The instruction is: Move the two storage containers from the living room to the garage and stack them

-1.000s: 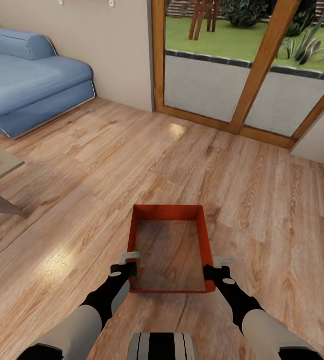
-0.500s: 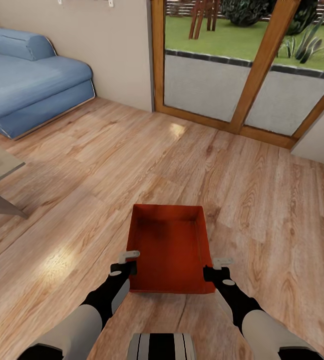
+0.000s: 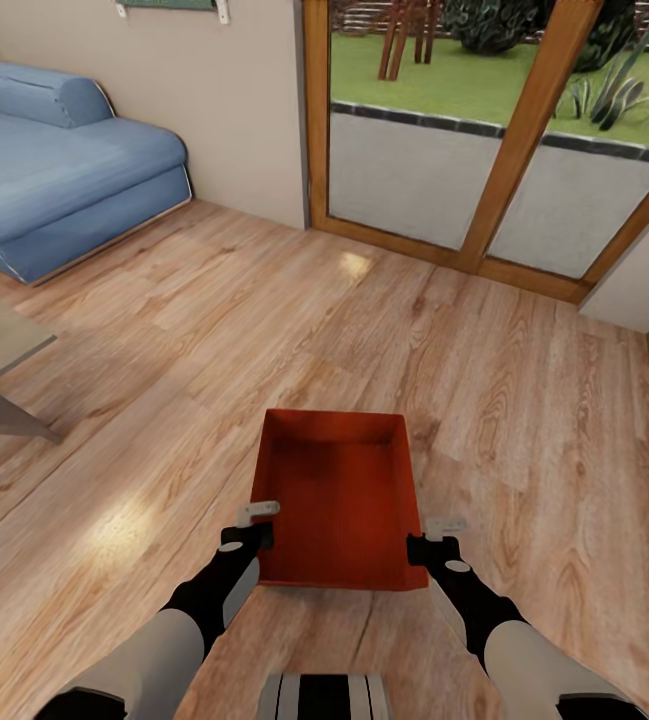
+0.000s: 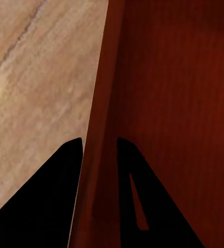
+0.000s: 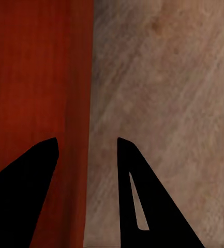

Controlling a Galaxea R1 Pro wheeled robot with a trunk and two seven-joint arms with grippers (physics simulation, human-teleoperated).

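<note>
Head view first: looks down on one storage container [image 3: 334,500] on or just above the light wood floor [image 3: 264,300] of the living room, directly ahead of the trunk and between both arms, well apart from the blue sofa [image 3: 54,170] and the wood-framed glass doors [image 3: 464,150]. Judged to be the pick-up step for the first of the two bins, with nothing yet carried toward the garage. Left gripper [image 3: 261,520] set over the near end of the left wall; in the left wrist view [image 4: 100,150], clamped on that wall, the orange-red panel [image 4: 168,103] filling the whole gap between the fingers. Right gripper [image 3: 442,530] at the matching spot on the right wall; in the right wrist view [image 5: 87,144], astride the wall [image 5: 29,77] but not closed, a strip of bare plank showing between the wall and the outer finger. Next move, by this reading: keep both grips and arms as they are and raise the body with the bin, whether that starts the lift or continues it. Risk of a tilt or slip if lifted on one firm grip only. As for the bin itself: orange-red, rectangular, lidless, empty, plain walls flaring slightly outward, long axis pointing away from the robot. Cannot tell whether its base touches the planks or hangs just above them.
</note>
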